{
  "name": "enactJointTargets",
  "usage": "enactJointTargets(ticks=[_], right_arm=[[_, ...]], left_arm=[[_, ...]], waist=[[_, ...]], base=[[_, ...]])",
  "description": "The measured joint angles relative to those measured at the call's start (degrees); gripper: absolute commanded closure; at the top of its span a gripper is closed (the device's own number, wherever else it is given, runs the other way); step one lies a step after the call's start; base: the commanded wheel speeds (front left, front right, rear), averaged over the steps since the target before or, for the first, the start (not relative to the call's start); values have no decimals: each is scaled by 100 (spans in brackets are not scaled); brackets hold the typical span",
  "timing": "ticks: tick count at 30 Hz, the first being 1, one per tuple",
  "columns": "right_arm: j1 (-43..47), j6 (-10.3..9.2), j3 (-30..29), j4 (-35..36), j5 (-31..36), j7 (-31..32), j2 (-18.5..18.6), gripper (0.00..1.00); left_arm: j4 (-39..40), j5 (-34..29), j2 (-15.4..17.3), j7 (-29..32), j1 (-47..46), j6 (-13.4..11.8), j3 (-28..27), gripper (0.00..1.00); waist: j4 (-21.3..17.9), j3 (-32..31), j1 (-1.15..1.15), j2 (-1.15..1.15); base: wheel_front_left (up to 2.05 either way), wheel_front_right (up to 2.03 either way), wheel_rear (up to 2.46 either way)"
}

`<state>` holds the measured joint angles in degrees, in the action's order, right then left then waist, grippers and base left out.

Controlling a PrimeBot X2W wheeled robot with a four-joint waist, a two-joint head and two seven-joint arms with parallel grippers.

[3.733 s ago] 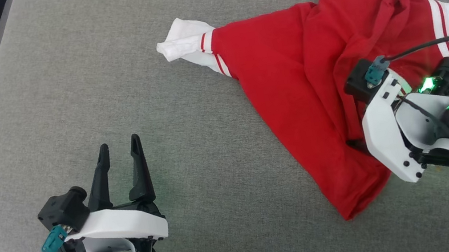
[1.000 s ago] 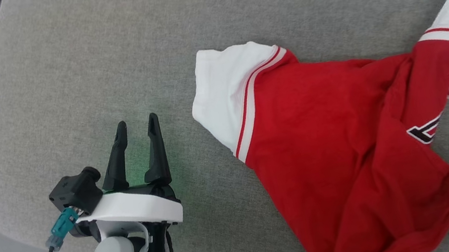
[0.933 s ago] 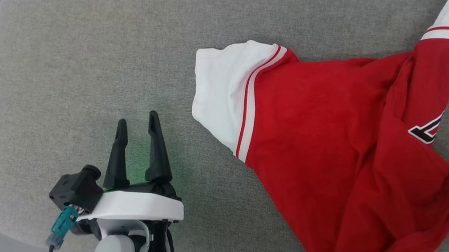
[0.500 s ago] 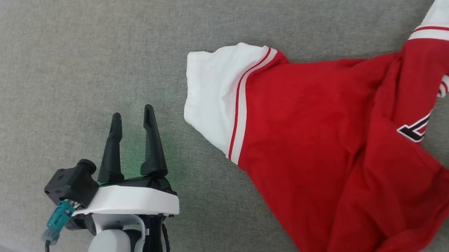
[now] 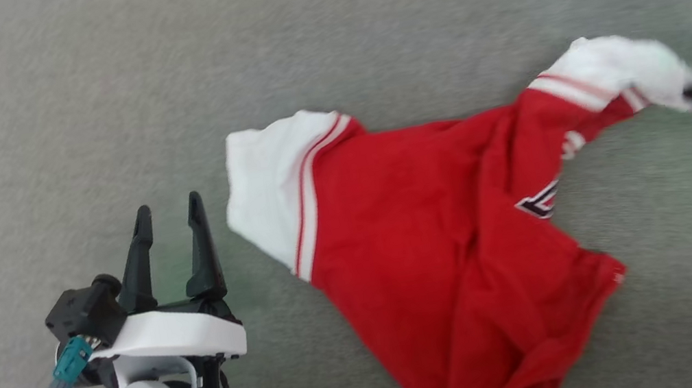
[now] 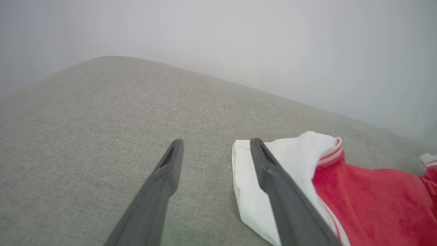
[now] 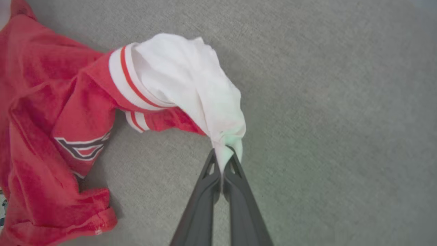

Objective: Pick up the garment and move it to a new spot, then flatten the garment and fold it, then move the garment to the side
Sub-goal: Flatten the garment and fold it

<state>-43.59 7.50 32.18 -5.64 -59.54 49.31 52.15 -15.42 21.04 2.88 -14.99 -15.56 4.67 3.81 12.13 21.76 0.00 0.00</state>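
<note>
While the left gripper (image 5: 166,210) hovers empty, fingers parted, just left of the garment (image 5: 439,255), that red shirt sprawls rumpled on the grey cushion (image 5: 62,114), and the right gripper (image 7: 223,155) pinches its far white sleeve between closed fingers.

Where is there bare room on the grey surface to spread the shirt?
The whole far strip of the grey surface beyond the shirt is bare, and so is the patch left of its white sleeve, around the open left gripper. The middle is crowded: the shirt lies bunched there, with the right gripper shut on its other sleeve.
</note>
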Motion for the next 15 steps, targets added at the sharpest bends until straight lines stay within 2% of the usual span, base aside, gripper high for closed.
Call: enactJointTargets(ticks=[8, 12, 15], right_arm=[[1344, 0, -326, 568, -222, -572, 436, 100], [2074, 0, -475, 569, -337, -638, 572, 100], [2283, 0, -547, 434, -115, -747, 617, 100]], left_arm=[[-1, -140, -3, 1, 112, 87, -232, 0], [8, -203, -1, 1, 169, 126, -328, 0], [4, -261, -3, 1, 169, 140, -349, 0]], waist=[[-461, -302, 0, 0], [-593, -339, 0, 0], [-632, -308, 0, 0]], base=[[0, 0, 0], [0, 0, 0], [0, 0, 0]])
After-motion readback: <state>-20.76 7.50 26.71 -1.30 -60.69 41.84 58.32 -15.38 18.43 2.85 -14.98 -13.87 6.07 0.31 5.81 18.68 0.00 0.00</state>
